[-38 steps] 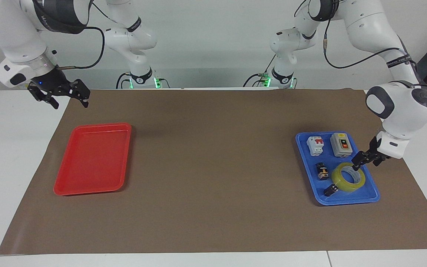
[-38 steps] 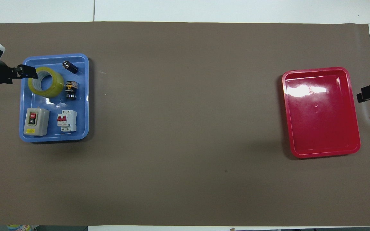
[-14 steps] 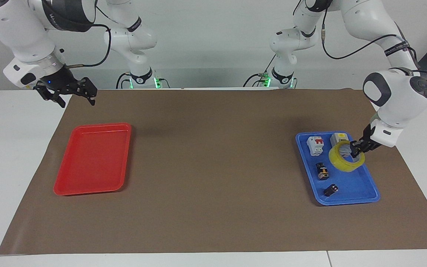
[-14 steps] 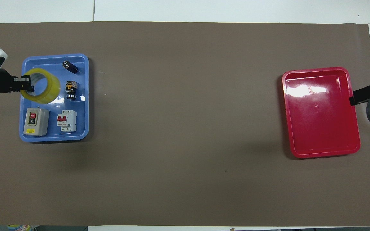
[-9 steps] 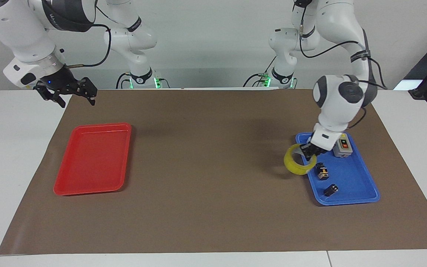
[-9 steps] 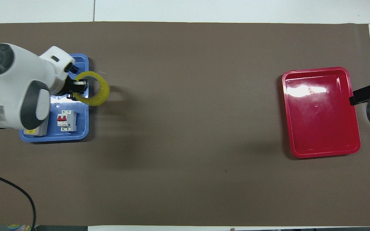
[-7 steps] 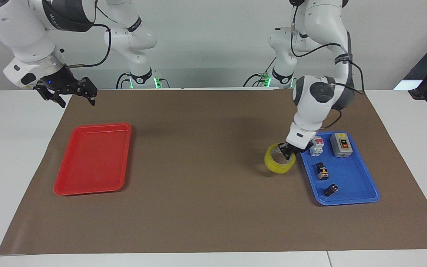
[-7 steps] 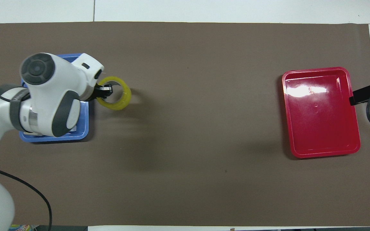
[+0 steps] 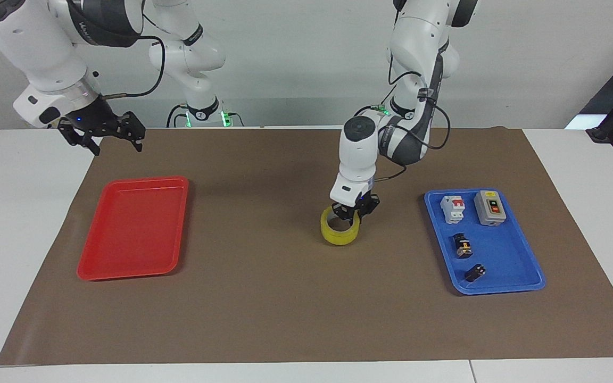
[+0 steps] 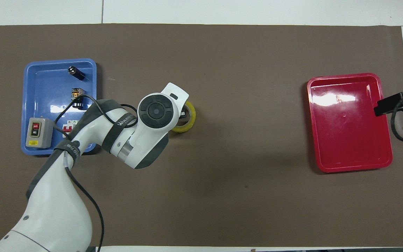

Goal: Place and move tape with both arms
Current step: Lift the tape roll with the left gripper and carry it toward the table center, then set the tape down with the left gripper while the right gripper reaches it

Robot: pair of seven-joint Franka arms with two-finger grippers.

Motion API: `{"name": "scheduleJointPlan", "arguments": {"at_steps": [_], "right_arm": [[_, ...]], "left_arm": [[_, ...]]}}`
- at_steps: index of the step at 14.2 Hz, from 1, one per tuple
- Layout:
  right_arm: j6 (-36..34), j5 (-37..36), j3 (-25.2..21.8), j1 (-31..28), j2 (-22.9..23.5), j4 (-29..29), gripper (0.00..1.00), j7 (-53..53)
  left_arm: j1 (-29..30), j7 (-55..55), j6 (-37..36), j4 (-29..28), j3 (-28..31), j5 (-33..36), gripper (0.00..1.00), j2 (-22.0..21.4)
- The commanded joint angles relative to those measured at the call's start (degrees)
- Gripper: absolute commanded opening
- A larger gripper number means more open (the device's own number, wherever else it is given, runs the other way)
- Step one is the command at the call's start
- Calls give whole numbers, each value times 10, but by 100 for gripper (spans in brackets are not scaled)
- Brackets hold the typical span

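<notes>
In the facing view the left gripper (image 9: 355, 211) stands at the middle of the bench with the tape (image 9: 340, 229), its fingers pinched on the roll's wall, one inside the core and one outside. The roll sits level on the brown mat (image 9: 264, 298) or just off it; which, I cannot tell. It lies between the blue tray (image 9: 503, 284) at the left arm's end and the red tray (image 9: 131, 226) at the right arm's end. The step in hand looks like the set-down at mid-table. The next move would call for the left fingers to part and lift straight up, so the roll stays put for the other arm. The right gripper (image 9: 108, 133) waits with fingers spread and empty, in the air over the red tray's outer rim, about midway along the mat's end. A plain pale wall stands past the arm bases, and the white bench shows around the mat. In the overhead view the left arm's wrist covers most of the tape (image 10: 189, 121); only a yellow arc shows, near the mat's (image 10: 222, 196) middle. The blue tray (image 10: 37, 70) keeps a grey switch box (image 10: 39, 132) and small black parts. The red tray (image 10: 348, 154) lies empty, with the right gripper's (image 10: 387, 106) tip over its rim.
</notes>
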Motion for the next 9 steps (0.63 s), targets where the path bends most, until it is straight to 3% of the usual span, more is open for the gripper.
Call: {"name": "scheduleJointPlan", "arguments": {"at_steps": [1,4,5,6,7,9], "right_arm": [[2,10,0,-3,-12,-14,100,-10],[17,10,1,-1,-12,-16,100,2],[22,12,4,2,-11,-17,100,14],[33,14,6,17,-8,-17,100,32],[51,14,7,42,-2,-17,100,62],[88,17,6,90,26,-11,100,125]], "left_arm": [[-25,-15,22,5,8,16,0,11],[-26,-10,35,2,6,16,0,10],[-27,-13,35,-2,5,16,24,10],[-27,-13,34,-2,5,15,66,9],[-27,-10,32,-2,5,15,95,7],[-23,-9,20,-6,5,15,100,-17]]}}
